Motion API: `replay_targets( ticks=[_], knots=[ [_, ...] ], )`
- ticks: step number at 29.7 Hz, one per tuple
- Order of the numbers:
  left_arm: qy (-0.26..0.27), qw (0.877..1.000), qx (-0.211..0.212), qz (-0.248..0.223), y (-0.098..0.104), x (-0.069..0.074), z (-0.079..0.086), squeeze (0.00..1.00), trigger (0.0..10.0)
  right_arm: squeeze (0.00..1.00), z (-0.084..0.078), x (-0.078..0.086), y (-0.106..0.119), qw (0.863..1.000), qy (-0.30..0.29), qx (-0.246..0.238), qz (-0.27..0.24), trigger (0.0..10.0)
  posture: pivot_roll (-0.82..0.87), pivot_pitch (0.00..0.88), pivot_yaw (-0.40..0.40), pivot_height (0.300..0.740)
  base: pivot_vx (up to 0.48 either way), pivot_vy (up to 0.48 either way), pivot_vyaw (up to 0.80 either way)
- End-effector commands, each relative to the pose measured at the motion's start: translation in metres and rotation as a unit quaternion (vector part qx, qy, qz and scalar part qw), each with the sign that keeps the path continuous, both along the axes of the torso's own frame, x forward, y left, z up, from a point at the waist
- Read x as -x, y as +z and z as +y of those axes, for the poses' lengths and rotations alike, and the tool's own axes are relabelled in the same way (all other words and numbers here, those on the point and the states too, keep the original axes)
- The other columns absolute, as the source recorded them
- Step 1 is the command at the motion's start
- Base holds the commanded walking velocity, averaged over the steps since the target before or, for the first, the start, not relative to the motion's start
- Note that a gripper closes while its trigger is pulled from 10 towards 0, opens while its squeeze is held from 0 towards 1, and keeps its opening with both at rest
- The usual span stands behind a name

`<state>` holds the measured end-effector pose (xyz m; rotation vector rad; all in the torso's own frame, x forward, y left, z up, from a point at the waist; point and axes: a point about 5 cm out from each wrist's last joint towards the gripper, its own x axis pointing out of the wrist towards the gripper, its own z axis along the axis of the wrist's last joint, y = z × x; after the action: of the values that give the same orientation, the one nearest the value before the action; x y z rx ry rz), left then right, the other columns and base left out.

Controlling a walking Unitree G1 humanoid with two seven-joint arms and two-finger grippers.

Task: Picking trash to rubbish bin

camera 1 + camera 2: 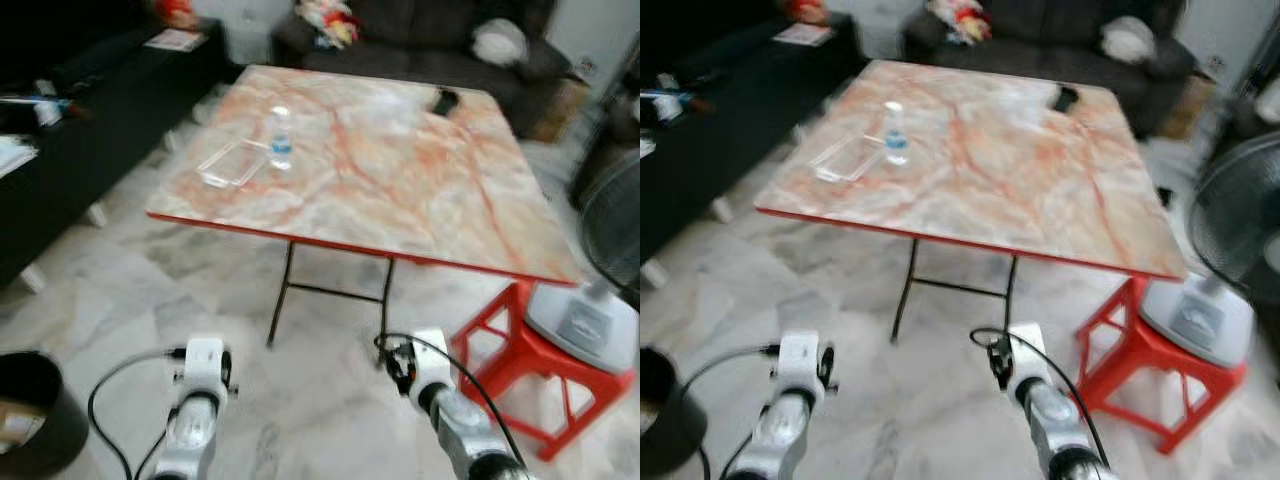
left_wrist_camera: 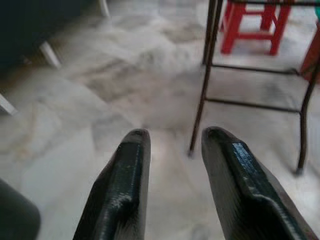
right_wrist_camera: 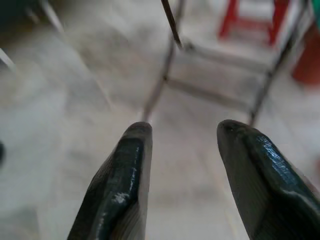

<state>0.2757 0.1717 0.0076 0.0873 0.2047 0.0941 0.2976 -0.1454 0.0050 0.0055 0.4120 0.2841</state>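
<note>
A small clear plastic bottle (image 1: 281,139) stands on the marble-patterned folding table (image 1: 400,190), toward its left side. Beside the bottle lies a clear plastic container (image 1: 233,163). A black rubbish bin (image 1: 32,410) stands on the floor at the lower left. Both arms hang low in front of the table, above the floor. My left gripper (image 2: 172,137) is open with nothing between its fingers, and the table's metal leg shows past them. My right gripper (image 3: 184,131) is open too and holds nothing.
A small dark object (image 1: 445,100) lies at the table's far edge. A red plastic stool (image 1: 520,370) carries a standing fan (image 1: 600,300) at the right. A black bench (image 1: 90,130) runs along the left and a dark sofa (image 1: 420,40) stands behind the table.
</note>
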Motion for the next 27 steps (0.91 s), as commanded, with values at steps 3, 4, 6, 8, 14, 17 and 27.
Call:
replay_targets(
  ticks=[3,4,6,8,14,17,27],
  knots=[
    [0.002,0.998,-0.001,-0.055,0.017,-0.005,-0.003,0.0,10.0,0.0,0.005,-0.016,0.025,0.997,0.009,-0.023,-0.071,10.0,0.03,0.095,-0.084,0.74,0.0,0.0,0.0],
    [0.002,0.998,-0.002,-0.058,0.018,-0.005,-0.003,0.0,10.0,0.0,0.005,-0.016,0.026,0.997,0.01,-0.023,-0.075,10.0,0.03,0.095,-0.084,0.74,0.0,0.0,0.0],
    [0.009,0.995,-0.015,-0.102,0.036,-0.01,-0.002,0.0,10.0,0.0,0.012,-0.028,0.045,0.992,0.014,-0.04,-0.122,10.0,0.04,0.097,-0.083,0.74,0.0,0.0,0.0],
    [0.013,0.992,-0.023,-0.127,0.047,-0.015,0.0,0.0,10.0,0.0,0.018,-0.034,0.058,0.987,0.015,-0.054,-0.149,10.0,0.04,0.096,-0.083,0.74,0.0,0.0,0.0],
    [0.016,0.974,-0.054,-0.22,0.105,-0.042,0.003,0.0,10.0,0.0,0.047,-0.06,0.119,0.963,0.038,-0.096,-0.249,10.0,0.04,0.086,-0.078,0.74,0.171,0.0,0.0],
    [0.014,0.969,-0.056,-0.241,0.124,-0.051,0.002,0.0,10.0,0.0,0.057,-0.066,0.138,0.955,0.047,-0.104,-0.273,10.0,0.04,0.084,-0.075,0.74,0.387,0.0,0.0],
    [0.012,0.968,-0.059,-0.244,0.136,-0.052,-0.002,0.0,10.0,0.0,0.074,-0.067,0.15,0.952,0.06,-0.11,-0.279,10.0,0.05,0.067,-0.077,0.74,0.405,0.0,0.0]
  ],
)
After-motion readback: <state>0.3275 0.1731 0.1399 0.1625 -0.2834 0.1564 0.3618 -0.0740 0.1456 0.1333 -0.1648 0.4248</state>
